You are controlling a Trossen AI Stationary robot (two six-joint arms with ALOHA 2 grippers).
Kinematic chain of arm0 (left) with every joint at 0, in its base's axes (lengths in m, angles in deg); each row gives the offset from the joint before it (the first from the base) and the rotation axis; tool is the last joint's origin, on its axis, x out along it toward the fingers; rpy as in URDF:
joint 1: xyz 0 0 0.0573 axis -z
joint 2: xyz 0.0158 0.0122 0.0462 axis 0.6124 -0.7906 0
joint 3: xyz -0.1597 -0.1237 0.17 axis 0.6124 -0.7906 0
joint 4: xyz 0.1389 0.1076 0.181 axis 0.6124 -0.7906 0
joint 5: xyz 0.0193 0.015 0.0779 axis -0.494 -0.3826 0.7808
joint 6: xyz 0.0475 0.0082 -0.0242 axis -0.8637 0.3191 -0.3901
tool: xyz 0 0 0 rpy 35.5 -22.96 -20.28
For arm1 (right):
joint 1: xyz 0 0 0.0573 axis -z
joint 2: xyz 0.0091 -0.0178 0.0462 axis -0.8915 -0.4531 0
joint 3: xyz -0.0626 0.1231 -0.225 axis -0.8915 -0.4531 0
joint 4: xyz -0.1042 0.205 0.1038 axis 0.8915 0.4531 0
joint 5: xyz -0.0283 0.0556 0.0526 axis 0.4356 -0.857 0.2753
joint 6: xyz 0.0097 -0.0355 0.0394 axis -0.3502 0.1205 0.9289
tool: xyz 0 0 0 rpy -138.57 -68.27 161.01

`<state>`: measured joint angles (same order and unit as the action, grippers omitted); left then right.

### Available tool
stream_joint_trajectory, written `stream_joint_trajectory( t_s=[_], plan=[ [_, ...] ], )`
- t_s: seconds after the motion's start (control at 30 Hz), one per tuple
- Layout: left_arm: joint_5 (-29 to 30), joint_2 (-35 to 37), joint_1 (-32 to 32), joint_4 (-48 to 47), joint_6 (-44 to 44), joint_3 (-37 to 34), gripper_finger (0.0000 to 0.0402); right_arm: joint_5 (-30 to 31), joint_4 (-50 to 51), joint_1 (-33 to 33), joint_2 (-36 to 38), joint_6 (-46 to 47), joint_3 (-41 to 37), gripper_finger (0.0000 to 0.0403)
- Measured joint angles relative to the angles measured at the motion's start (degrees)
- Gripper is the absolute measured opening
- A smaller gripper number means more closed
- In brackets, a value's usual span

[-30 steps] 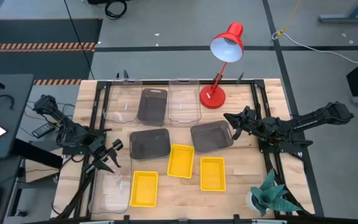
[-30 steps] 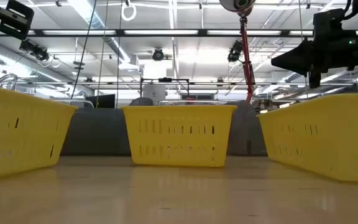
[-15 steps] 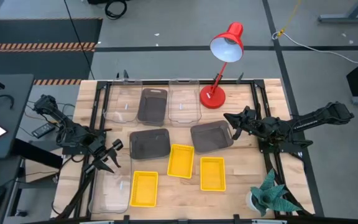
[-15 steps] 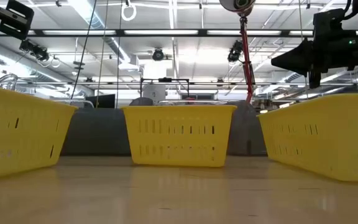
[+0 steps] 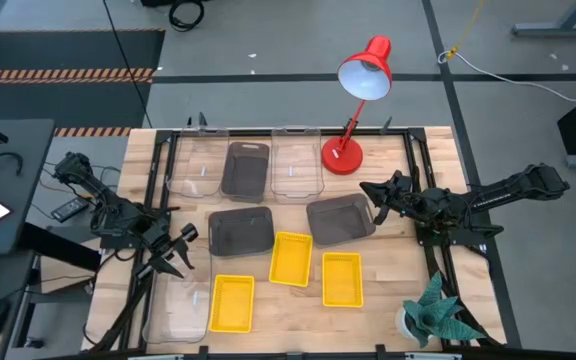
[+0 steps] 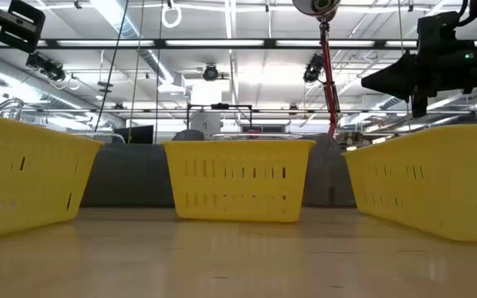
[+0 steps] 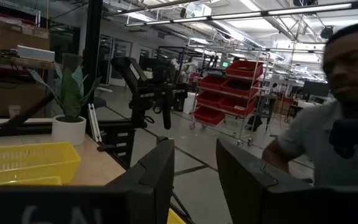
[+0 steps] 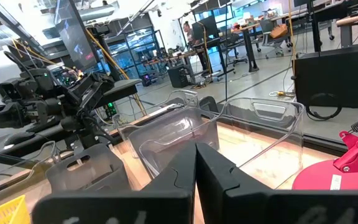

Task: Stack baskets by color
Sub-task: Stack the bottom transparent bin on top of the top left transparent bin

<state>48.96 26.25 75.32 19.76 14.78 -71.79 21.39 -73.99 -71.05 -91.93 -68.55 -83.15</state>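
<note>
On the wooden desk nine baskets lie spread out singly, none yet nested, so by the look of things the sorting has not begun. Three yellow baskets sit toward the near edge: one to the left, one in the middle and slightly farther back, one to the right. Three dark grey ones sit behind them: a large one left of centre, another right of centre, and a narrower one in the back row. The clear ones are harder to pick out: two flank that narrow grey basket at the back, and one lies at the near left corner beside the left yellow basket.

Both arms wait at the sides, probably so the middle stays open to the overhead camera. The left gripper hangs over the left edge, near the corner clear basket, its jaws parted and grasping nothing; its wrist camera shows daylight between the fingers. The right gripper hovers just beside the right grey basket, jaws pressed together and empty.

A red lamp stands at the back and a potted plant at the near right corner, both clear of the baskets. A person shows beyond the desk in the left wrist view.
</note>
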Motion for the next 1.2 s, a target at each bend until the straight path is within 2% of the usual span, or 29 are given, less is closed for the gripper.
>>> stream_joint_trajectory(
  t_s=[0.23, 0.57, 0.7, 0.8, 0.87, 0.97, 1.1, 1.2],
  plan=[
    [0.0, -0.01, 0.02, 2.04, 3.87, 0.01, 0.0126, 0.0, 0.0, 0.0, 0.01, 0.01, 0.0, 0.0013],
    [0.38, 0.01, 0.01, 3.7, 20.34, 0.01, 0.0126, 0.0, 0.0, 0.0, 0.0, 0.01, 0.0, 0.0013],
    [5.81, 0.01, 0.02, 3.53, 26.33, -0.01, 0.0126, 0.0, 0.0, 0.0, 0.0, 0.01, 0.01, 0.0013],
    [14.74, 0.01, -0.01, 3.43, 30.06, 0.09, 0.0126, 0.01, 0.0, 0.0, 0.02, 0.01, 0.01, 0.0013],
    [17.36, -0.41, -0.32, 0.06, 30.21, 1.62, 0.0125, 0.0, 0.0, 0.0, 0.02, 0.01, 0.0, 0.0013],
    [16.91, -3.24, -0.31, -9.05, 30.54, 7.63, 0.0125, 0.0, 0.0, 0.0, 0.01, 0.01, 0.0, 0.0013],
    [16.5, -11.2, 0.44, -22.39, 29.78, 16.73, 0.0125, 0.01, 0.0, 0.0, 0.01, 0.01, 0.0, 0.0013],
    [13.74, -18.55, 1.8, -30.47, 30.43, 23.12, 0.0125, 0.0, 0.0, 0.0, 0.0, 0.0, 0.0, 0.0013]
  ],
)
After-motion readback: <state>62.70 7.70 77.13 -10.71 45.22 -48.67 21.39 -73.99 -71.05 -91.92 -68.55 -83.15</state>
